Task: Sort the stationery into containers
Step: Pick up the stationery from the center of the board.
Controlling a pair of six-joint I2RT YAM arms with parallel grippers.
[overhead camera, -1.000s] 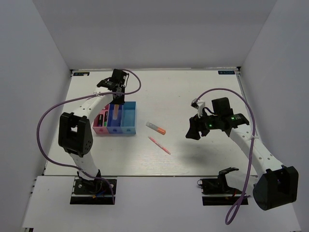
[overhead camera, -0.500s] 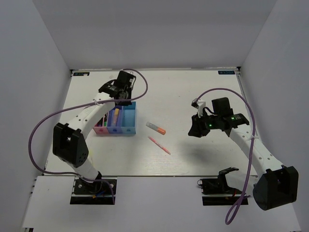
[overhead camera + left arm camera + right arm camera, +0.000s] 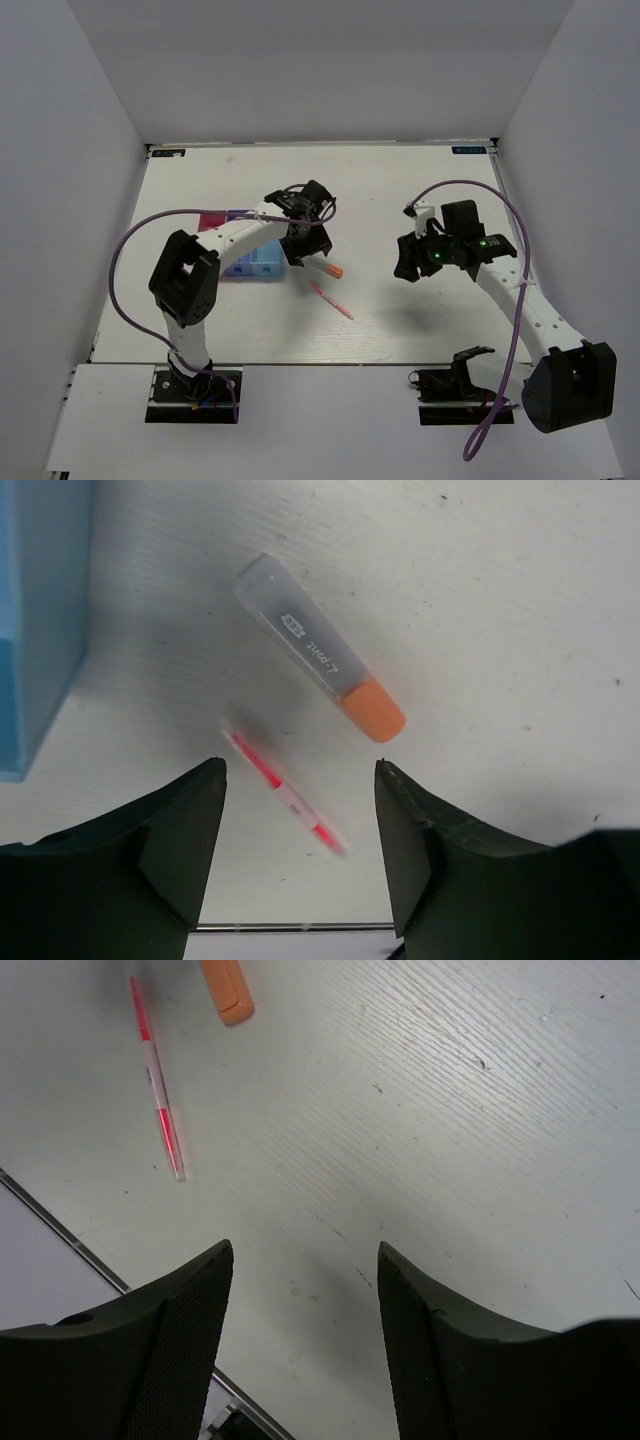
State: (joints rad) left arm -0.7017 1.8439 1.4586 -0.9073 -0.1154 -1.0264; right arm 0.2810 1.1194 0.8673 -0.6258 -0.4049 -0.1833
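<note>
Currently left gripper (image 3: 300, 768), spread, hangs over stubby orange-capped highlighter (image 3: 318, 660) and slim pink pen (image 3: 283, 793); right gripper (image 3: 305, 1248) likewise spread.

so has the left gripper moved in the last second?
Yes. The left gripper swung right and nearer, from the far end of the tray to above the grey-and-orange highlighter beside it.

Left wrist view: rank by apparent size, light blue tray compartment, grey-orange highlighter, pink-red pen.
1. light blue tray compartment, even cropped by the frame
2. grey-orange highlighter
3. pink-red pen, thinner and shorter
</note>
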